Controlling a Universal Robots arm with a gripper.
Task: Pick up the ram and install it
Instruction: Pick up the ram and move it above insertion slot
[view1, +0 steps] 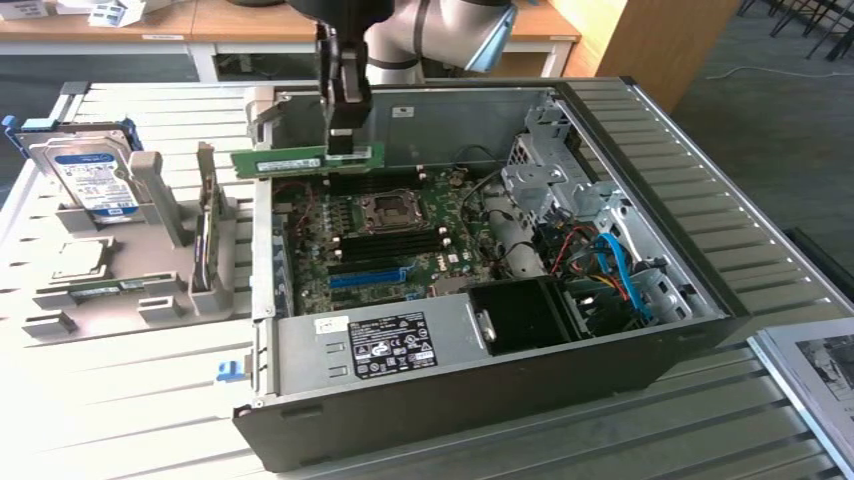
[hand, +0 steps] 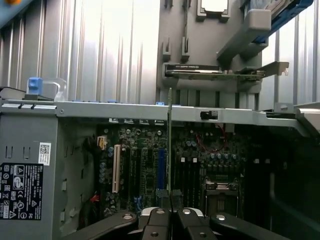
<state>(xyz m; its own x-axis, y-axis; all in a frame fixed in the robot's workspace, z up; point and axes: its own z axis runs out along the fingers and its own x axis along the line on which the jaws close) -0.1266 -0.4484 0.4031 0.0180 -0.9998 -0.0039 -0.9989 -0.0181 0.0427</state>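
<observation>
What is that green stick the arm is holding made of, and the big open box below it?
The ram: probably circuit board, matte green, with a pale label on its face. The computer case: seemingly sheet metal, dull grey inside with folded edges, dark coated outside.

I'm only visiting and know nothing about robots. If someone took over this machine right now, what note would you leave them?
Hand: shut on the ram, gripping it toward one end.
Ram: held in the air over the open computer case, above the motherboard, and not resting on anything.
Done: the ram has been picked up.
Left: the ram is not yet seated in a motherboard slot.
</observation>
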